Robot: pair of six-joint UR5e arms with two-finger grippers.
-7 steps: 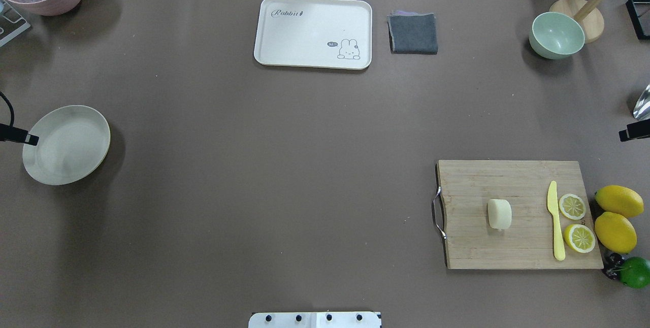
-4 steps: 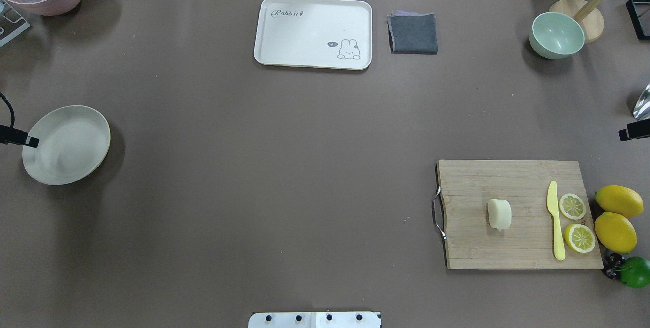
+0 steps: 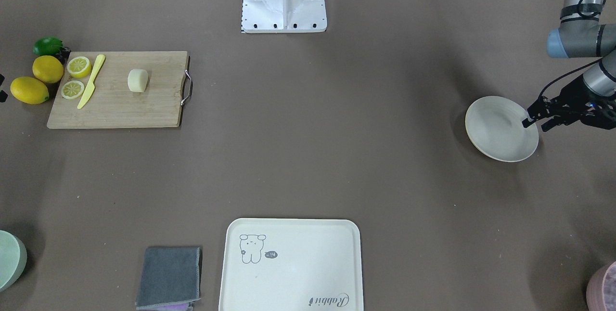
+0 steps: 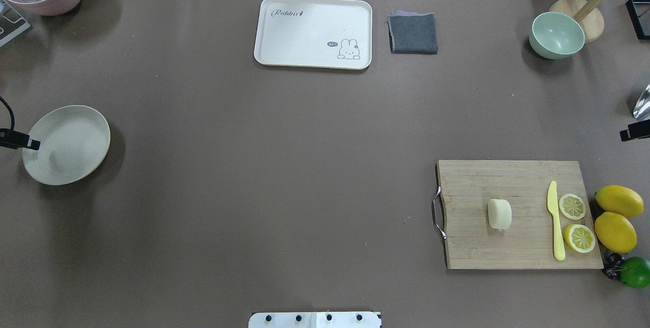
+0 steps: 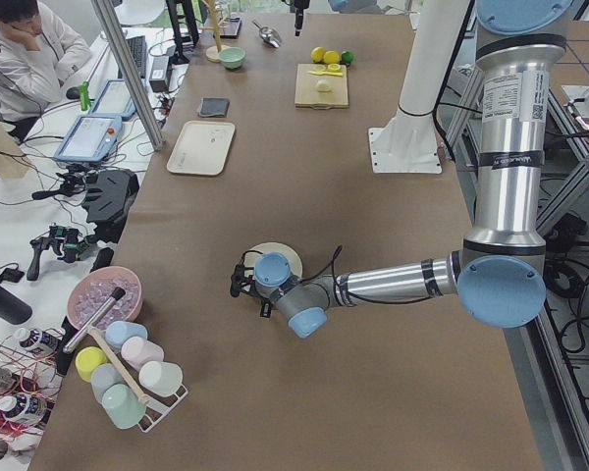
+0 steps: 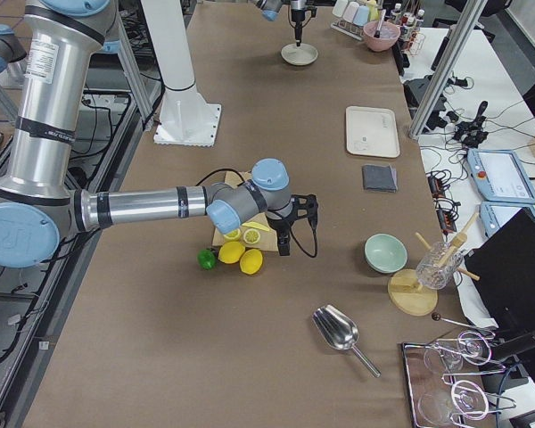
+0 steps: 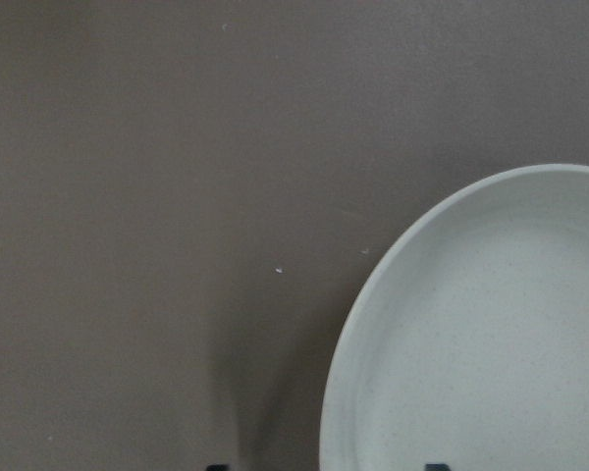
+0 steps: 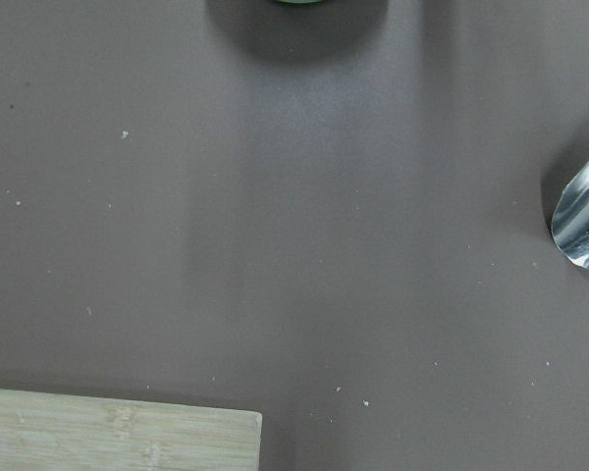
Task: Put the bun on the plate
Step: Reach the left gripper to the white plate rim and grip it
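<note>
The pale cream bun lies on a wooden cutting board at the near right, also seen in the front view. At the far left edge of the table rests the round off-white plate, with nothing on it. My left gripper hovers at the plate's outer rim, open, and the left wrist view shows the plate just below it. At the table's right edge, beyond the board and well apart from the bun, my right gripper shows two separated tips in the right view, open.
A yellow knife, two lemon slices, whole lemons and a lime crowd the board's right end. A cream tray, grey cloth and green bowl line the far side. A metal scoop lies right.
My left gripper's tip has crept slightly toward the near side along the plate's rim. The bun, the plate and the right gripper have stayed put.
</note>
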